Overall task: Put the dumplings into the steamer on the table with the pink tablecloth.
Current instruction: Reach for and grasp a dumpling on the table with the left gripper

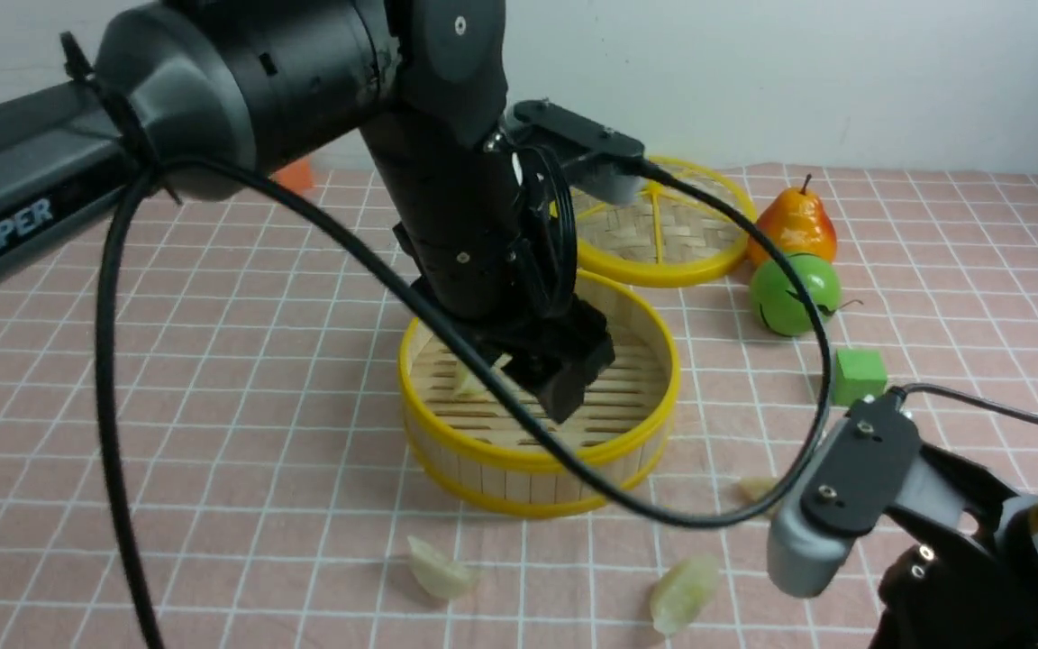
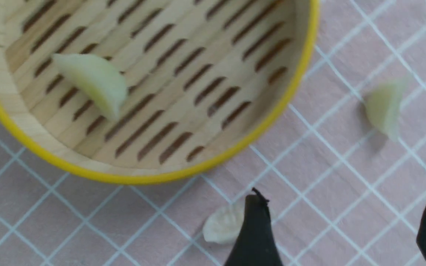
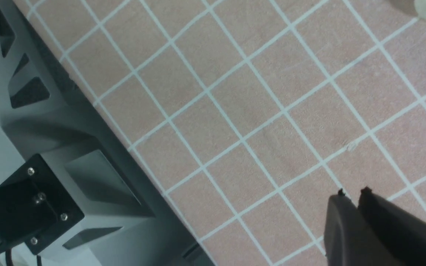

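Note:
The steamer (image 1: pixel 537 461) stands mid-table on the pink tablecloth (image 1: pixel 240 361). One dumpling (image 1: pixel 469 379) lies on its slatted floor, also seen in the left wrist view as the dumpling (image 2: pixel 93 83) inside the steamer (image 2: pixel 301 74). My left gripper (image 1: pixel 562 395) hangs high above the cloth in front of the steamer. It is open, and its fingers (image 2: pixel 255 229) are wide apart with nothing between them. Three dumplings lie on the cloth in front of the steamer: one (image 1: pixel 440 570), another (image 1: pixel 683 593) and a third (image 1: pixel 758 489). My right gripper (image 3: pixel 351 192) is shut and empty, well above bare cloth near the table's front edge.
The woven steamer lid (image 1: pixel 663 230) lies behind the steamer. To its right are an orange pear (image 1: pixel 796 225), a green apple (image 1: pixel 794 293) and a green cube (image 1: pixel 859 374). The left arm's black cable (image 1: pixel 447 324) sweeps across the steamer. The robot's grey base (image 3: pixel 68 147) borders the table edge.

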Robot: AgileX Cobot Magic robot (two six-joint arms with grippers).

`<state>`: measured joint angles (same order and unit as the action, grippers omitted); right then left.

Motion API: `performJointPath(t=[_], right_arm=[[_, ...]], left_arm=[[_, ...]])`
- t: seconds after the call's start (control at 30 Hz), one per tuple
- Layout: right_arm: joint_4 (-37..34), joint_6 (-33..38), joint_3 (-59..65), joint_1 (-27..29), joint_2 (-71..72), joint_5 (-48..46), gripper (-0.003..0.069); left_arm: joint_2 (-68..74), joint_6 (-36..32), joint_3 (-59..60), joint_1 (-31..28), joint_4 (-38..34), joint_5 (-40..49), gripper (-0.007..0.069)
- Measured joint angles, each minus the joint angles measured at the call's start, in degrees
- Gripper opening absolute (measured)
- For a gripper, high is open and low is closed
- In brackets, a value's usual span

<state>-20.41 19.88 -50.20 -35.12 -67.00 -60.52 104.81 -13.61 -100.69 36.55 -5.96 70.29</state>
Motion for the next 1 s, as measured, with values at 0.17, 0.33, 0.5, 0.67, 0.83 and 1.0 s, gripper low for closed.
performJointPath(t=[0.17,0.33,0.5,0.67,0.83,1.0], right_arm=[[0.0,0.0,0.0,0.0,7.27,-0.91,0.0065],[0.0,0.0,0.0,0.0,12.25,-0.62,0.0067],[0.0,0.0,0.0,0.0,13.78,-0.45,0.0072],[-0.11,0.0,0.0,0.0,13.78,-0.61,0.0079],[-1.22,0.0,0.0,0.0,13.78,-0.63,0.0085],[-2.52,0.0,0.0,0.0,13.78,-0.63,0.0089]], left_arm=[[-7.07,-12.94,18.36,0.35,-0.71,-2.19,0.0536],[-7.83,-18.49,29.05,0.35,1.75,-12.16,0.0536],[-5.63,-19.95,32.85,0.35,3.34,-19.22,0.0536],[-0.42,-19.89,33.38,0.35,4.88,-26.61,0.0528],[2.86,-17.1,33.38,0.35,8.35,-31.39,0.049],[3.26,-11.89,33.32,0.35,10.01,-32.21,0.0389]])
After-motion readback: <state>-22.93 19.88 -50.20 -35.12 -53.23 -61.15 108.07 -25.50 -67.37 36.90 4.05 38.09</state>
